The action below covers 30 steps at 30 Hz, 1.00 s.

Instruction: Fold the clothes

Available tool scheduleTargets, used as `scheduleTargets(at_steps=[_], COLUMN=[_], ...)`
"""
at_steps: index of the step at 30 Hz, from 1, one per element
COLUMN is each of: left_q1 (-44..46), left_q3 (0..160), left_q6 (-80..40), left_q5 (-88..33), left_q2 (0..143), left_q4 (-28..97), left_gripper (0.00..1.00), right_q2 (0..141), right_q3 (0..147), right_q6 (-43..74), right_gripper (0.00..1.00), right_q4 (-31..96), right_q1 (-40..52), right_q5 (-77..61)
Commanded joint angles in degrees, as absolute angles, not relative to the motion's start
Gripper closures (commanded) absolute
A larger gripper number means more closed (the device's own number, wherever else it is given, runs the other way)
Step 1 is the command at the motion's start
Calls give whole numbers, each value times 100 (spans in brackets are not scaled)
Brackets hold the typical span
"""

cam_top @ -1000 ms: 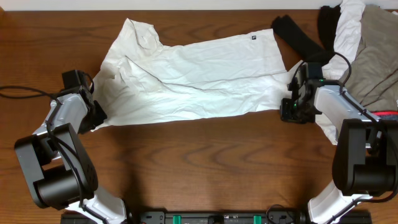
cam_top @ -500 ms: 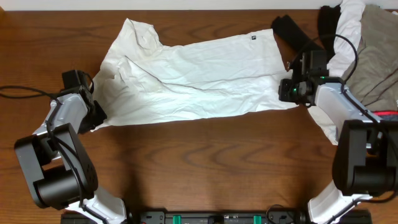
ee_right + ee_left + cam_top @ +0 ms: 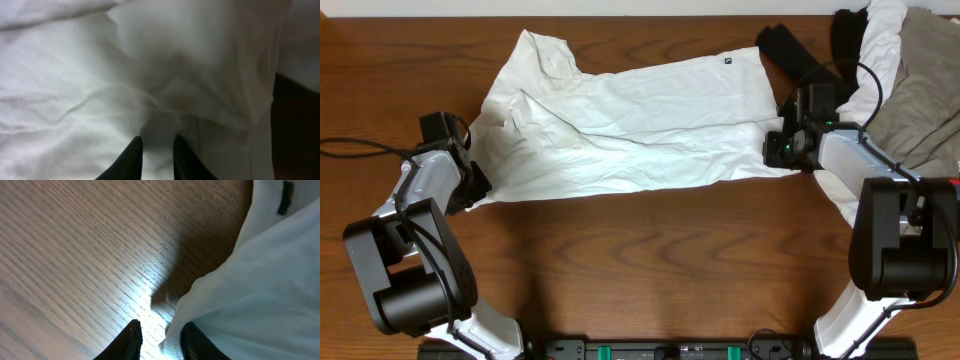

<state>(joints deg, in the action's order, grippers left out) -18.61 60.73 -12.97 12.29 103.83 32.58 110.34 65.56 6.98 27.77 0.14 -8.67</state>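
You are working on a white shirt (image 3: 630, 125) lying spread and wrinkled across the counter (image 3: 650, 260), already folded in half lengthwise. Your left gripper (image 3: 161, 340) appears to be pinching its edge. Your right gripper (image 3: 156, 150) is sitting on the opposite end, and you cannot tell whether it is gripping. Other clothes (image 3: 910, 80) are waiting unfolded.

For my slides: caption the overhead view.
Left gripper and right gripper at opposite edges of a white shirt spread on a wooden table.

Our left gripper (image 3: 161, 341) and right gripper (image 3: 156, 152) sit low at opposite sides (elbows bent), fingers on each drawn close together.
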Motion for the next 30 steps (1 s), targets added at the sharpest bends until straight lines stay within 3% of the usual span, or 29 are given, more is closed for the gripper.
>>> scheduleTargets(at_steps=[1,26,30], left_q1=[-1903,-2060,-2209], left_q3=[6023,6023,6023], left_q6=[-1135,-1140,-1144], left_q5=[1678,1769,1767], left_q2=[10436,10436,10436], left_q4=[3256,4180,4355], left_gripper=[71,66,73], right_q2=[11384,11404,11404], right_q3=[6475,6471,6471], right_q6=[676,980,1092], right_gripper=[79,81,81], right_q4=[3258,5876,6010], right_q1=[47,1,1], right_q5=[-554,244,285])
